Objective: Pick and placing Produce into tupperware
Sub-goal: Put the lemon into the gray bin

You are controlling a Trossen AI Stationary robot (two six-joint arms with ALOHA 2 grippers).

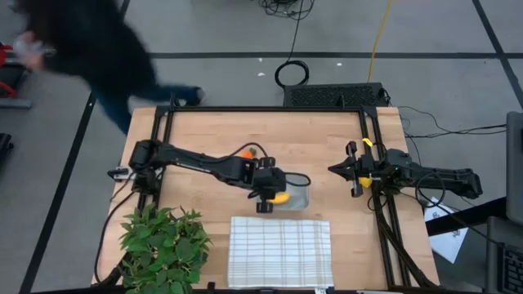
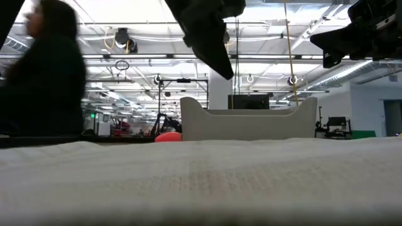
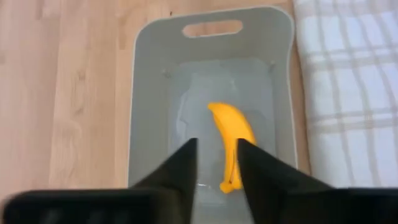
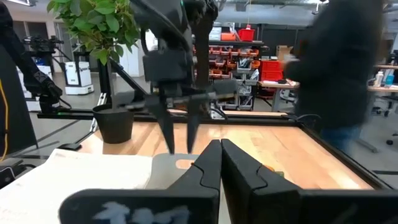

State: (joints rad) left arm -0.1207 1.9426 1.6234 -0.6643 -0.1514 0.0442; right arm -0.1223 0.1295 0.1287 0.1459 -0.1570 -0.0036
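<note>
The tupperware (image 3: 149,93), a grey-clear shallow tub with a slot handle, stands on the wooden table beside the checked cloth. The yellow banana (image 3: 231,134) lies on its floor. My left gripper (image 3: 217,144) hovers open above the tub (image 1: 298,194), fingers pointing down, the banana just beside one finger. In the low view it (image 2: 221,66) hangs well above the tub's rim (image 2: 248,119). The orange carrot (image 1: 248,152) lies on the table beyond the tub. The other small yellow piece is at the table's right. My right gripper (image 4: 220,144) waits shut at the table's right (image 1: 333,169).
A white checked cloth (image 1: 279,251) lies at the near edge next to the tub. A leafy green plant (image 1: 163,245) stands at the near left corner. A person in dark clothes (image 1: 90,49) moves past the far left corner. Bare wood lies between the arms.
</note>
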